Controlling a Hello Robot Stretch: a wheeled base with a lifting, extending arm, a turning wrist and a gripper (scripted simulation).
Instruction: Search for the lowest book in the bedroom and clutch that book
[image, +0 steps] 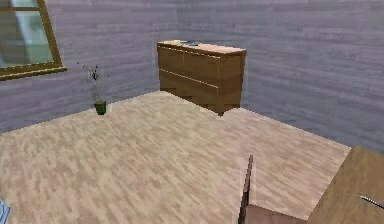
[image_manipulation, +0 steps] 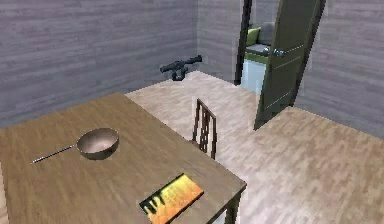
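Observation:
A flat orange and yellow thing, shaped like a book (image_manipulation: 172, 196), lies near the front edge of a wooden table (image_manipulation: 60, 170) in the arm side view. In the forward view a wooden dresser (image: 202, 75) stands against the far wall. A small flat pale thing (image: 192, 43) lies on its top, too small to name.
A brown bowl (image_manipulation: 95, 144) with a thin metal utensil beside it rests on the table. A wooden chair (image_manipulation: 205, 125) stands at the table's far side, and a dark object (image_manipulation: 180, 67) lies on the floor by the wall. A green door (image_manipulation: 283, 60) stands ajar. A potted plant (image: 99, 92) stands to the right of a window (image: 22, 35).

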